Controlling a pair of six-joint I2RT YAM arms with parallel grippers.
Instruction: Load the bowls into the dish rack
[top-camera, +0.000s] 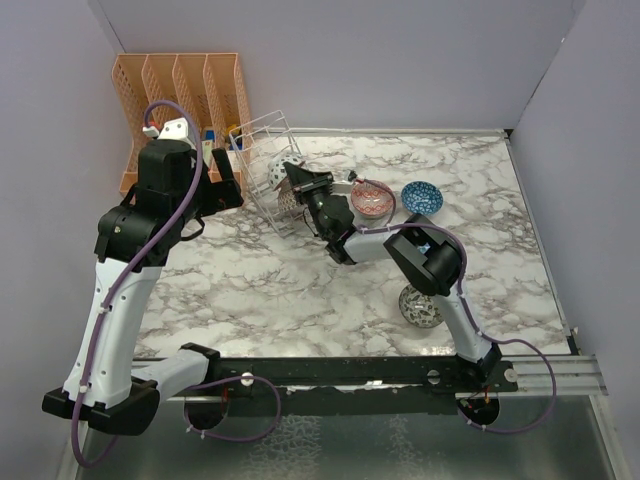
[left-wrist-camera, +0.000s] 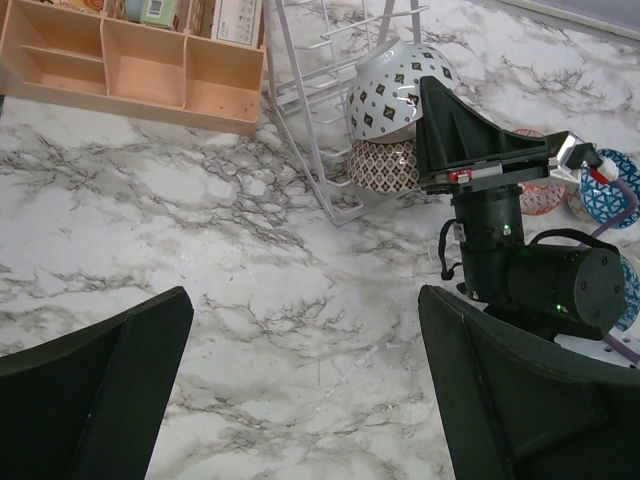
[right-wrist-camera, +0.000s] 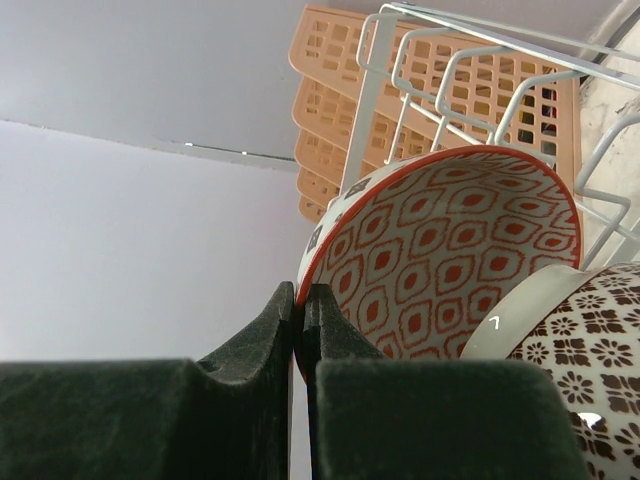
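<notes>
The right pincer (right-wrist-camera: 300, 300) is clamped on the rim of a reddish-pink bowl (right-wrist-camera: 450, 250). The bowl stands on edge straight ahead of it inside the dish rack (right-wrist-camera: 440, 60), mouth facing back toward that arm, rim plane near upright, just beside the brown bowl (right-wrist-camera: 580, 340). The left pincer (left-wrist-camera: 305, 300) hangs apart over the counter (left-wrist-camera: 250, 250), short of the rack, so letting go likely falls to the right arm.

A peach slotted organiser (top-camera: 190, 85) holding small boxes (left-wrist-camera: 236, 18) lies far left on the marble table (top-camera: 250, 290).
</notes>
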